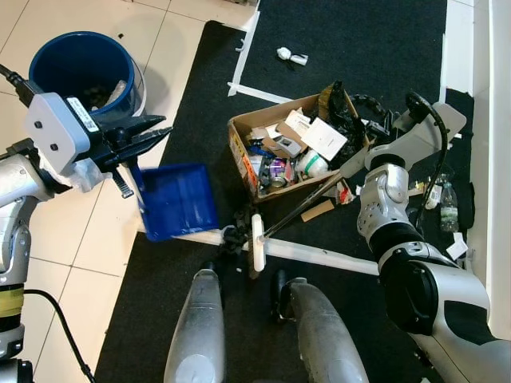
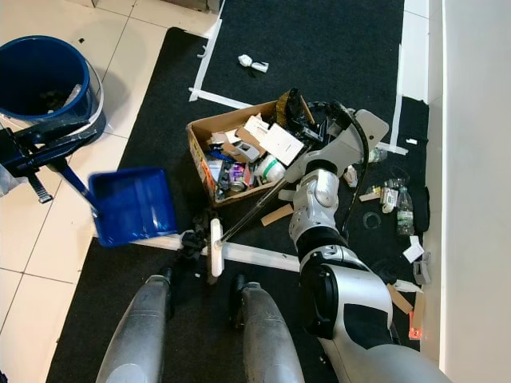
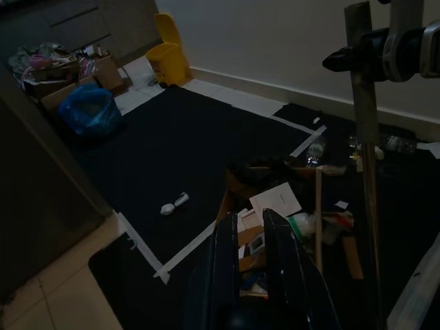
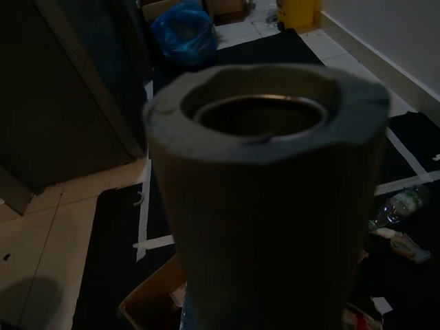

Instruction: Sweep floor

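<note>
My left gripper point(image 1: 148, 136) is shut on the handle of a blue dustpan point(image 1: 177, 199). The pan hangs over the edge of the black mat point(image 1: 351, 40), right of the blue bucket point(image 1: 80, 68). A broom lies aslant before my legs, its white head point(image 1: 257, 243) on the mat. Its handle point(image 1: 307, 203) rises toward my right arm. In the left wrist view my right gripper point(image 3: 361, 55) is shut on the broom handle point(image 3: 364, 151) near its top. The padded handle end point(image 4: 268, 179) sits close before the right wrist camera.
A cardboard box point(image 1: 239, 132) of rubbish stands on the mat ahead. White litter point(image 1: 291, 56) lies beyond it, a bottle point(image 1: 449, 207) and scraps to the right by the wall. White tape strips point(image 1: 319, 255) cross the mat. A yellow bin point(image 3: 170, 55) and blue bag point(image 3: 89, 113) stand farther off.
</note>
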